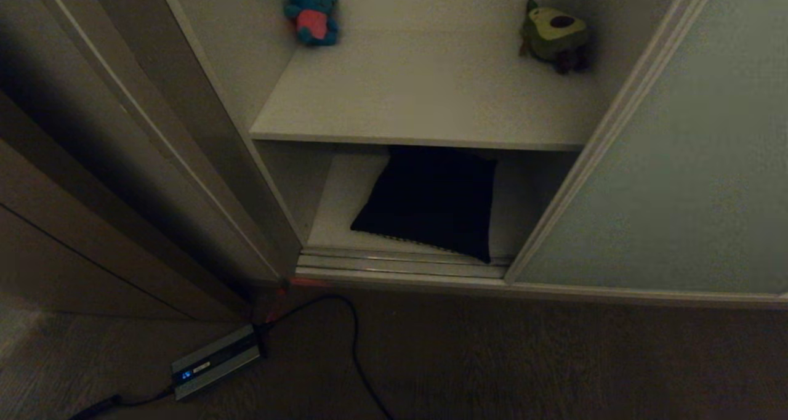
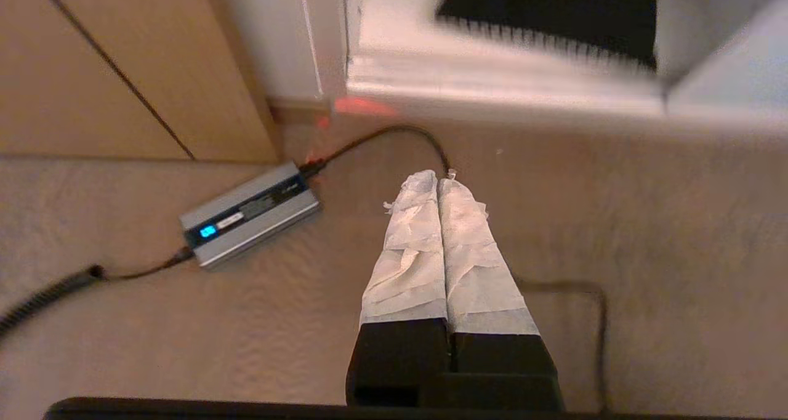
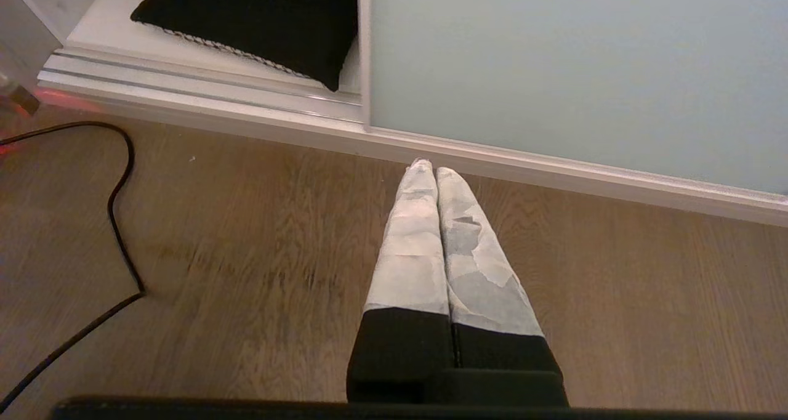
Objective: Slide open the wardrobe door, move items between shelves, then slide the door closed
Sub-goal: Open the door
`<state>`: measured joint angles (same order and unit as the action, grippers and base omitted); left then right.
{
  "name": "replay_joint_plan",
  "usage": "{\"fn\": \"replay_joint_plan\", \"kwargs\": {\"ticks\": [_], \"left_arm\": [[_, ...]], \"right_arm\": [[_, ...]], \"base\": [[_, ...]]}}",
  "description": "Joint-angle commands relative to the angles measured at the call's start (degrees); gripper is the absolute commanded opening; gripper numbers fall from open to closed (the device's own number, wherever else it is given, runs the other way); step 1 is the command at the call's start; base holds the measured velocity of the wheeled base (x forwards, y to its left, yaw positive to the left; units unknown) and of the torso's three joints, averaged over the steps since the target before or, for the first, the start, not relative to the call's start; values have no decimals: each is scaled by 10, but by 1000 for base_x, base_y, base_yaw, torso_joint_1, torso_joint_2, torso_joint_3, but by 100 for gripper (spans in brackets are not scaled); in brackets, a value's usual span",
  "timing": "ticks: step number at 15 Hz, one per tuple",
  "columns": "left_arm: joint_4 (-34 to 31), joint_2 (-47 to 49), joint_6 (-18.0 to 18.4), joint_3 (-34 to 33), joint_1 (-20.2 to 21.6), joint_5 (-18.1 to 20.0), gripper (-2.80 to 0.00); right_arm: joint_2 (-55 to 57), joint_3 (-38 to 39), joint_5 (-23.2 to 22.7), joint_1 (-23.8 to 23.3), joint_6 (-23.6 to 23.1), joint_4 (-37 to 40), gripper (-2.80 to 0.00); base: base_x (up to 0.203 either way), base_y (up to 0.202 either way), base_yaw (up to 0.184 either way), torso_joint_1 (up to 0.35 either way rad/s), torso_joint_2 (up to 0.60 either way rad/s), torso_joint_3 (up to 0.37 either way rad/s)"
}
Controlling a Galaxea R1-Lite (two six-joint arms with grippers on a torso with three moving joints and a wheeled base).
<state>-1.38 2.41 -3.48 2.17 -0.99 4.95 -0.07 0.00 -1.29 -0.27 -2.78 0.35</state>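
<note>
Wardrobe, door [image 1: 665,180] slid aside to 3 o'clock in the head view, pale grey-green, thin light frame; opening at centre to 12 o'clock. Upper shelf [image 1: 431,106], off-white: one blue plush toy [image 1: 312,8] with pink belly at its 11 o'clock corner, upright against the back; one avocado plush [image 1: 556,35] at its 1 o'clock corner, tilted. Lower shelf [image 1: 345,204], below the upper: one cushion [image 1: 431,201], showing dark, lying flat, its front edge reaching the floor track [image 1: 400,263] and its near corner just beside the door's frame. Brown panelling [image 1: 74,223] at 9 o'clock. Floor [image 1: 523,358], wood-grain: one silver box [image 1: 215,361] with a blue light at 7 o'clock, a black cable [image 1: 354,346] curling from it toward 6 o'clock. Left gripper [image 2: 437,177]: seen in its wrist view only, taped fingers pressed together, holding nothing, above the floor with the box at 9 o'clock of it and the track at 12 o'clock. Right gripper [image 3: 429,167]: seen in its wrist view only, taped fingers likewise together and empty, tips near the door's bottom rail, cushion at 11 o'clock. Neither arm appeared in the head view.
</note>
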Motion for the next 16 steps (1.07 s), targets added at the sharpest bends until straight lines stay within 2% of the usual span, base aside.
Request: {"fn": "replay_joint_plan", "kwargs": {"ticks": [1,2,3,16], "left_arm": [[0,-24,11,-1,-1,-31,-280],[3,-24,69,-11,-1,-40,-280],[7,-24,105,-19,-1,-38,-280],[8,-24,111,-22,-2,-33,-280]], "right_arm": [[0,2,0,0,0,0,-280],[1,2,0,0,0,0,-280],[1,2,0,0,0,0,-280],[1,2,0,0,0,0,-280]], "base": [[0,0,0,0,0,0],[0,0,0,0,0,0],[0,0,0,0,0,0],[0,0,0,0,0,0]]}}
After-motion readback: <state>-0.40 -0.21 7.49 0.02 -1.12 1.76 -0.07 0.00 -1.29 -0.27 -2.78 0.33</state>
